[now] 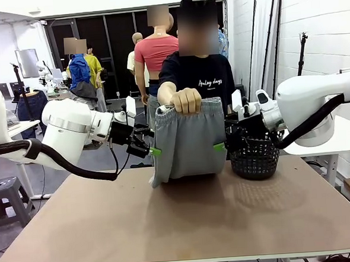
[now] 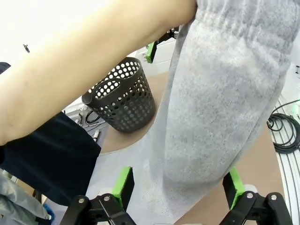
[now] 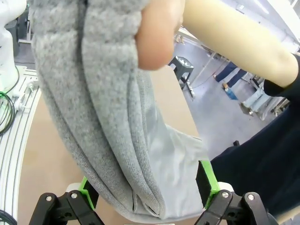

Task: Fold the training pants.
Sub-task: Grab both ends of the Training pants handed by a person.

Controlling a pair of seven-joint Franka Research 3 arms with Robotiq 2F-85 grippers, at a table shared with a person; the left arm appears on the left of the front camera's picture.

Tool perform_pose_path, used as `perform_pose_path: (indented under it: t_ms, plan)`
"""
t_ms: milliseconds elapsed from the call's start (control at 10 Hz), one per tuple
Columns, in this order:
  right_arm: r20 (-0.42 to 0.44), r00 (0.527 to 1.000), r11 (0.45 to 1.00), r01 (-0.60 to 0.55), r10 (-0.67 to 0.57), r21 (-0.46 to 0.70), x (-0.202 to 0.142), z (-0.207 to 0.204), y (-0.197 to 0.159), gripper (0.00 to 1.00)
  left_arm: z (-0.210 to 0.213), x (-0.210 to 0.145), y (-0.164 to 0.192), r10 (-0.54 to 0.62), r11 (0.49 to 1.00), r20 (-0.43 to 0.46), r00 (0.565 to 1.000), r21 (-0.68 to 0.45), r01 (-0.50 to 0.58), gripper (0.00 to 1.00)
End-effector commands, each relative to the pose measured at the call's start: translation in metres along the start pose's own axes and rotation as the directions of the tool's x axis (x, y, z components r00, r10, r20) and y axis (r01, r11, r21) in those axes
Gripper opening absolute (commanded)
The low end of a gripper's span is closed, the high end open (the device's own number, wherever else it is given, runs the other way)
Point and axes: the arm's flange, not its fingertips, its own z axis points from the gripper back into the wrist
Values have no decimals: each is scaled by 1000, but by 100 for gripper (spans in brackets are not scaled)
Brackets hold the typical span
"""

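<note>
Left arm [image 1: 68,128]: enters from the left edge, elbow low, wrist stretched toward centre frame.
Left gripper [image 1: 151,142]: jaws spread wide, green pads [image 1: 156,151] well apart.
Right arm [image 1: 316,101]: enters from the right edge, mirroring the other.
Right gripper [image 1: 223,139]: jaws just as wide.
Person's hand [image 1: 186,100]: closed fist at centre frame, above both grippers.

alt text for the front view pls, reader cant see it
A person's hand holds grey pants up by the waistband, their lower end above the table. The left gripper and right gripper, both open, sit at the pants' two sides, and a black basket stands on the table beside the right gripper.
</note>
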Motion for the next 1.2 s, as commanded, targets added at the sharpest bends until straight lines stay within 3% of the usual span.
perform_pose_path:
  t_ms: [0,700,1100]
  plan:
    - [85,996,1000,15,-15,2,3,-5,0,100,-1,11,-15,-26,1000,100,995,-15,27,100]
    - [218,976,998,-19,4,66,9,-12,3,100,-21,9,-32,61,998,302,951,-23,-56,100]
    - [260,966,994,-18,-11,109,14,-17,1,100,-36,6,-29,54,999,340,939,-25,-49,100]
